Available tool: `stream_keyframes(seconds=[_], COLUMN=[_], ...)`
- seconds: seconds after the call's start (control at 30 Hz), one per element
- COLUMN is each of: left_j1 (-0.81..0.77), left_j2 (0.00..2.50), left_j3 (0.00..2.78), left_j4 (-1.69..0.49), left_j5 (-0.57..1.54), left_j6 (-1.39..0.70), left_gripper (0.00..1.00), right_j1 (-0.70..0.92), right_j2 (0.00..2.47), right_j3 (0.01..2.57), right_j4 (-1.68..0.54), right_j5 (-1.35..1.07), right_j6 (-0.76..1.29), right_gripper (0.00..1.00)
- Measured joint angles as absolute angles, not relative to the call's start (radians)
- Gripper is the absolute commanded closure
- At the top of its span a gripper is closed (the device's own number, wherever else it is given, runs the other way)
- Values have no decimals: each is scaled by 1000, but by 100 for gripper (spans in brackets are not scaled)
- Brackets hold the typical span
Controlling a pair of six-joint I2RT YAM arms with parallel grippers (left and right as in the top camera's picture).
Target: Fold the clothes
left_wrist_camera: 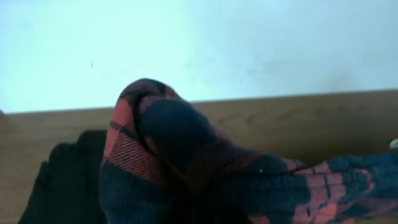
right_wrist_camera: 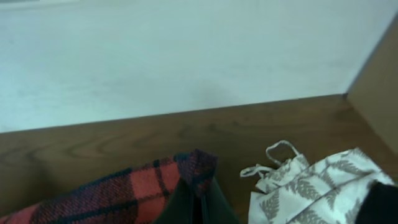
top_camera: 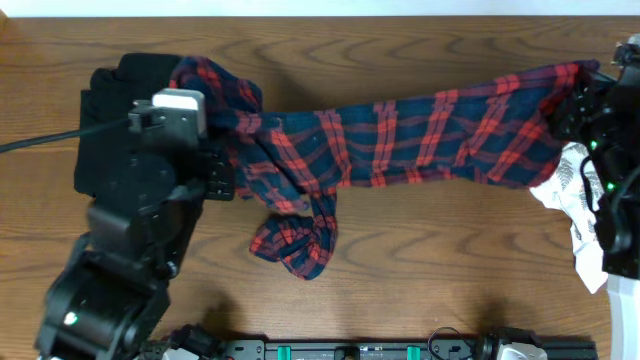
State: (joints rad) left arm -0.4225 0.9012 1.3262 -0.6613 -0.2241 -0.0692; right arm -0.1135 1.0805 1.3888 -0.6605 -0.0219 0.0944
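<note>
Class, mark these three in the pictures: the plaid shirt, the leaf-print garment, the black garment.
plaid shirt (top_camera: 420,140), overhead view, stretched middle
leaf-print garment (right_wrist_camera: 314,193), right wrist view, printed cloth
black garment (top_camera: 103,100), overhead view, bare left part

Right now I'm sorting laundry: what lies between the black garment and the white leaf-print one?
The plaid shirt, stretched across the table between them, seen in the overhead view.

Your left end effector (top_camera: 222,160) pinches one end of the plaid shirt (top_camera: 400,140); your right end effector (top_camera: 572,100) pinches its opposite end.
</note>
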Motion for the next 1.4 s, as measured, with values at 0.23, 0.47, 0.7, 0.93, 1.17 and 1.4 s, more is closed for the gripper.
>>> stream_keyframes(seconds=[0.23, 0.47, 0.7, 0.93, 1.17, 1.4], left_j1=[-422, -422, -418, -331, -224, -195], left_j2=[896, 958, 1269, 1551, 1617, 1602], left_j3=[1460, 1473, 1479, 1488, 1702, 1733], left_j4=[-660, -651, -393, 314, 163, -73], left_j5=[-216, -216, -220, -225, -246, -229], left_j6=[-72, -74, -14, 106, 108, 101], left_gripper=[94, 94, 94, 94, 94, 94], right_j1=[-113, -113, -114, -114, -101, -94], right_j2=[1075, 1180, 1452, 1566, 1553, 1549], right_j3=[1474, 1485, 1486, 1486, 1592, 1602], right_j4=[-800, -804, -672, -235, -197, -310], right_j5=[-25, -47, -57, -47, -22, -23], right_j6=[84, 66, 39, 36, 61, 65], right_gripper=[99, 99, 99, 99, 99, 99])
